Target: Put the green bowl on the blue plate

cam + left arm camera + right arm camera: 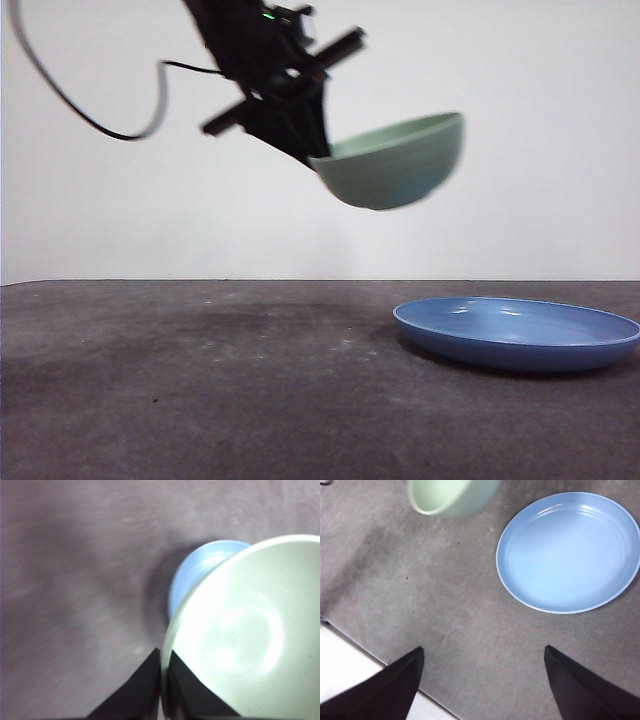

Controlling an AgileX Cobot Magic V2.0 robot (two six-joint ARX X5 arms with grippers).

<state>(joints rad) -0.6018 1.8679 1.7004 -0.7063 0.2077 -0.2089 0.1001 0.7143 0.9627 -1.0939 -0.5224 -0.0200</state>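
left gripper (pixel 161 680) pinching ridged green bowl (pixel 395 162), glossy blue plate (pixel 518 333) below

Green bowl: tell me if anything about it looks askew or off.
The green bowl hangs tilted in the air, pinched at its rim by the left gripper, short of the blue plate. Nothing looks spilled or damaged.

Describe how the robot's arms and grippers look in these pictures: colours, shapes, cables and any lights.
The left gripper is black and angular, with a straight black crossbar on the wrist, a small green light above it and a thin black cable looping off to the side. In its wrist view its jaws are flat black wedges tapering to points. The right gripper shows two broader black wedge-shaped jaws; no markings are visible.
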